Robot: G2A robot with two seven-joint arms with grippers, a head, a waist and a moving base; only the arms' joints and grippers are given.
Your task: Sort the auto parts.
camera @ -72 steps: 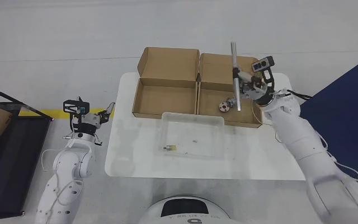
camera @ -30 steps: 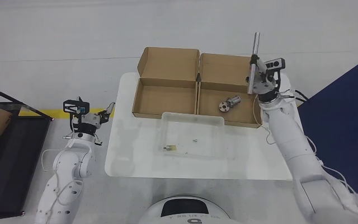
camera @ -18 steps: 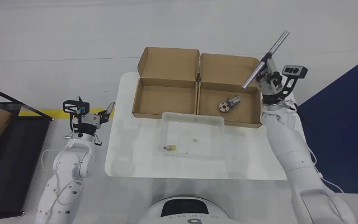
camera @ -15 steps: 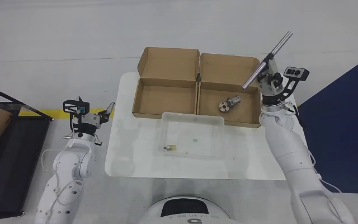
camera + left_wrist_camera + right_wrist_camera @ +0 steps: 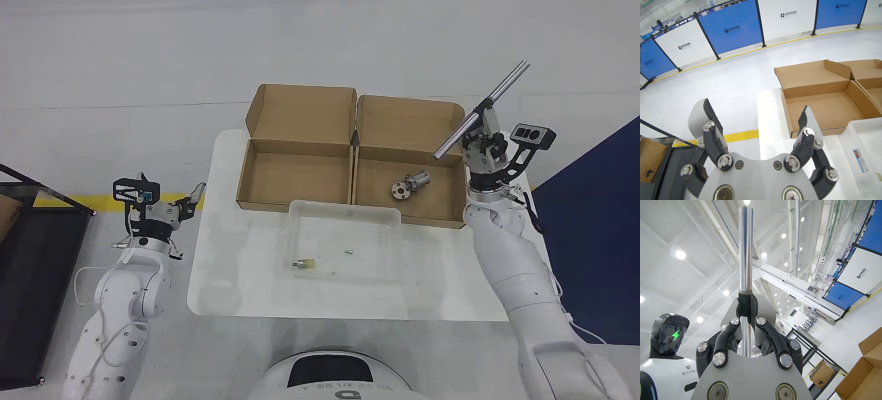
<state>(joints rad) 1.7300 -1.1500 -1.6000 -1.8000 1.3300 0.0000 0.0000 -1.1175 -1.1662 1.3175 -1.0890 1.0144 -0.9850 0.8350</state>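
Note:
My right gripper (image 5: 484, 122) (image 5: 747, 308) is shut on a long shiny metal rod (image 5: 480, 111) (image 5: 745, 256), raised at the right edge of the right cardboard box (image 5: 412, 208). The rod slants up and to the right above the box's corner. A small metal fitting (image 5: 409, 185) lies inside that box. The left cardboard box (image 5: 296, 178) (image 5: 821, 106) holds nothing. A clear plastic tray (image 5: 345, 243) in front of the boxes holds a small brass-tipped part (image 5: 303, 264) and a tiny screw (image 5: 348, 251). My left gripper (image 5: 187, 199) (image 5: 757, 115) hangs open off the table's left edge.
The white table (image 5: 240, 290) carries both boxes and the tray. A dark cart (image 5: 30, 280) stands on the floor at the far left. Bare table lies in front of the tray and at the left.
The right arm lifted the rod out over the right box, swung it to the box's right edge and tilted it from upright to slanting right. The left arm has stayed put.

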